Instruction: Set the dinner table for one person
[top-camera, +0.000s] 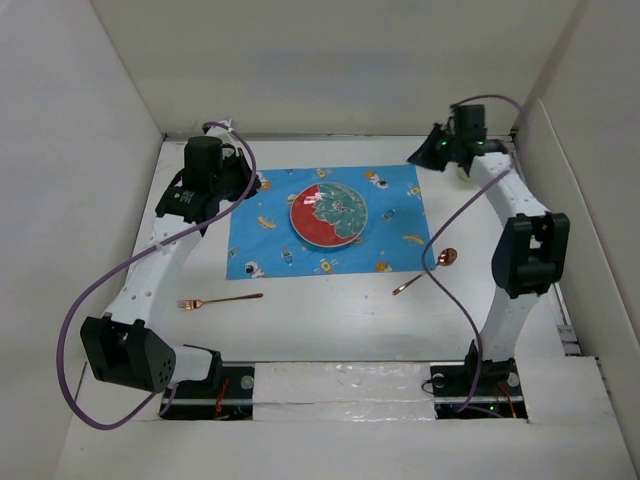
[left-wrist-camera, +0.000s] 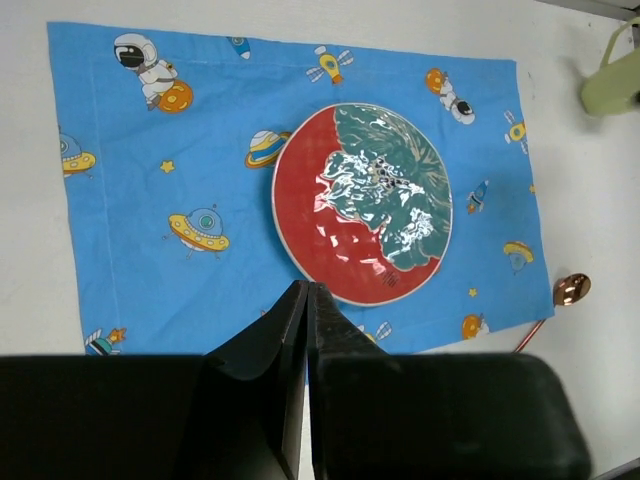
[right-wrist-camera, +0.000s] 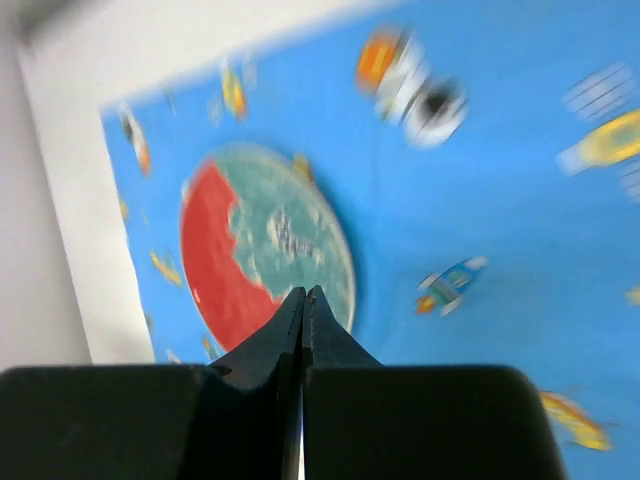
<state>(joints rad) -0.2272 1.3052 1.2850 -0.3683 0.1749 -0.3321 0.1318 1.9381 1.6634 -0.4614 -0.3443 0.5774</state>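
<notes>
The white dinner table (top-camera: 330, 325) holds a blue placemat (top-camera: 400, 215) printed with astronauts, with a red and green plate (top-camera: 330, 213) on its middle. A copper fork (top-camera: 215, 300) lies on the table near the mat's front left. A copper spoon (top-camera: 432, 268) lies near its front right. My left gripper (top-camera: 250, 185) hovers at the mat's left edge, shut and empty (left-wrist-camera: 307, 290). My right gripper (top-camera: 415, 157) hovers above the mat's far right corner, shut and empty (right-wrist-camera: 303, 295). Both wrist views show the plate (left-wrist-camera: 360, 200) (right-wrist-camera: 265, 235); the right wrist view is blurred.
A pale green cup (left-wrist-camera: 612, 80) stands off the mat at the far right, below my right wrist (top-camera: 462, 172). White walls enclose the table on the left, back and right. The spoon's bowl also shows in the left wrist view (left-wrist-camera: 572, 290).
</notes>
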